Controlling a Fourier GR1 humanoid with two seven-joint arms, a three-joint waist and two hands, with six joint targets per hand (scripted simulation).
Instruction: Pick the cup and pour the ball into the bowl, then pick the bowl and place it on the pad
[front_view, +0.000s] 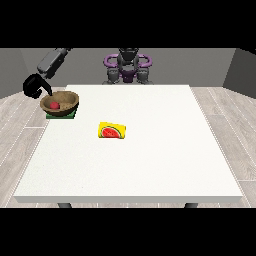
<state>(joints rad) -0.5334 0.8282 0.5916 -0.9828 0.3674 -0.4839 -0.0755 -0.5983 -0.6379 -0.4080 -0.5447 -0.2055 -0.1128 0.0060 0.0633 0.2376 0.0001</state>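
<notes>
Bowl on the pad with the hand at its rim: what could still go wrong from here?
1. The hand at the view's left sits at the rim of the bowl; pulling away could drag or tip it off the green pad.
2. The pad lies at the table edge, so a nudge could send the bowl over.
3. The red ball could roll out if the bowl tilts.
</notes>
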